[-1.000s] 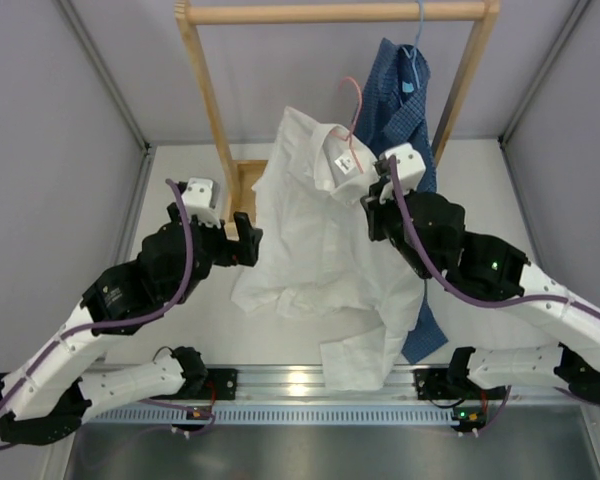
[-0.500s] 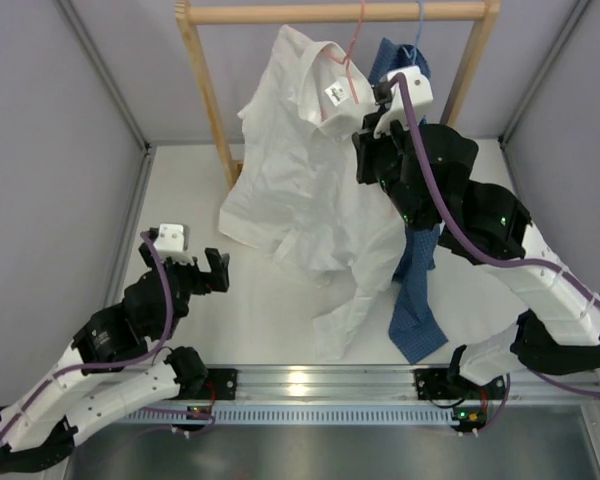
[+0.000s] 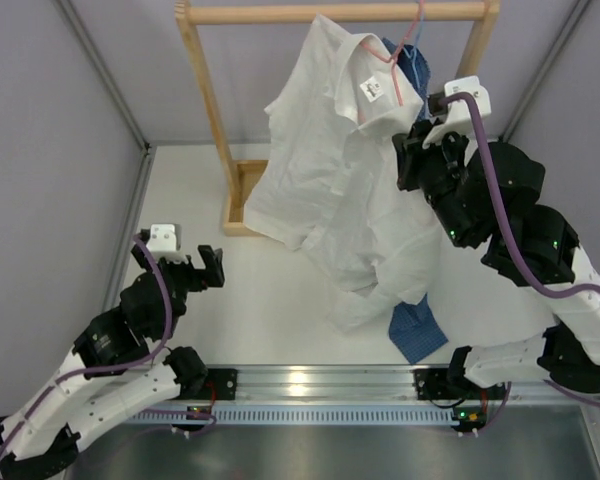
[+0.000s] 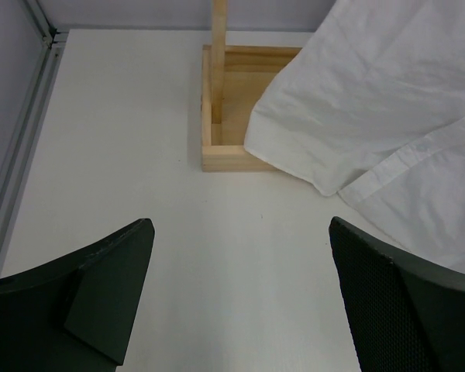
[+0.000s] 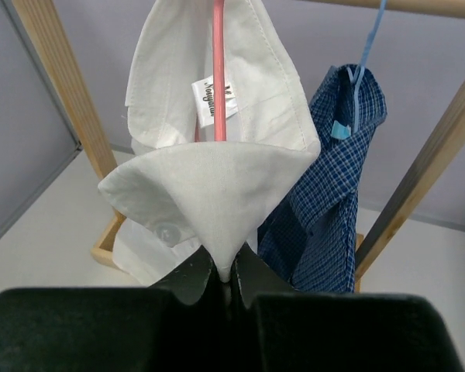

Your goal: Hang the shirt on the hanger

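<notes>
The white shirt [image 3: 345, 170] hangs in the air in front of the wooden rail, its tail trailing down to the table. The pink hanger [image 3: 400, 70] runs inside its collar, and the hook reaches up to the rail. My right gripper [image 3: 408, 142] is shut on the tip of the collar [image 5: 217, 194]. In the right wrist view the pink hanger [image 5: 218, 77] drops straight behind that collar point toward my right gripper [image 5: 226, 277]. My left gripper [image 3: 212, 268] stands open and empty well above the table; the left wrist view shows my left gripper [image 4: 240, 229] apart from the shirt [image 4: 387, 116].
A wooden rack [image 3: 330, 12] spans the back, its left base [image 4: 217, 147] partly under the shirt's hem. A dark blue checked shirt [image 5: 333, 178] hangs on a light blue hanger [image 5: 370, 54] just right of the white one, its tail [image 3: 412, 332] on the table.
My right arm has lifted the shirt and hanger up and to the right, up to the rail. My left arm has drawn back to the near left, still open.
</notes>
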